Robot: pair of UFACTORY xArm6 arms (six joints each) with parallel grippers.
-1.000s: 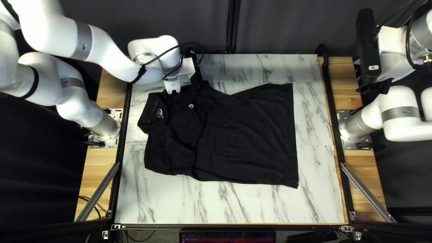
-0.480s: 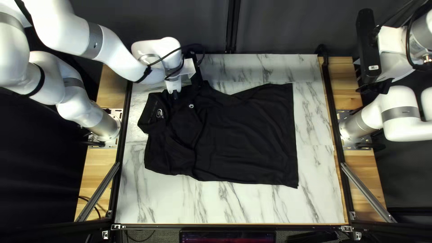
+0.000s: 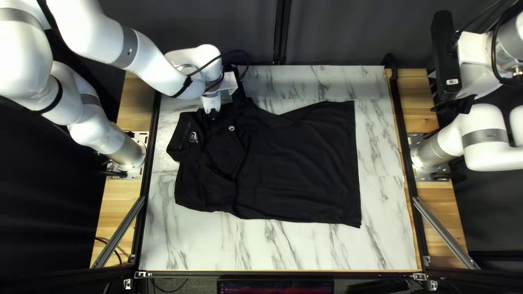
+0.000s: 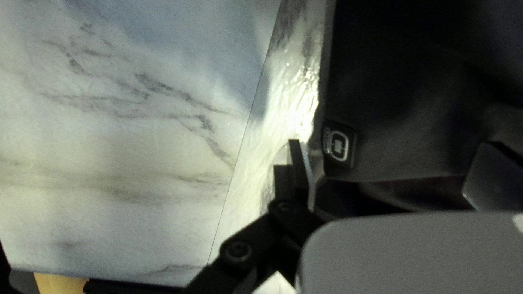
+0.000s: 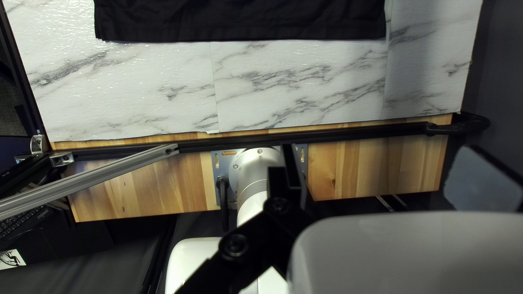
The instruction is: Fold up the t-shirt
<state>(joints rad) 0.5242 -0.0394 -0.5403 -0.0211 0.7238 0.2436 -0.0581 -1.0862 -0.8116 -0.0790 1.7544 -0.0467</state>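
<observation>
And it's the left gripper (image 3: 213,115), wide open at the black t-shirt (image 3: 294,163)
One finger just beside the labelled collar (image 3: 182,139), the other over cloth, contact impossible to call; shirt spread across the marbled tabletop (image 3: 376,245), hem towards the right gripper (image 3: 455,103), fingers apart, raised well clear, and a dark curtain (image 3: 348,32) behind the table

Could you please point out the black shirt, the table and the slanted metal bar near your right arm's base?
Black shirt (image 3: 294,166), top left view: middle of its body.
Table (image 3: 283,251), top left view: bare top by near edge.
Slanted metal bar (image 5: 98,175), right wrist view: its midsection.
</observation>
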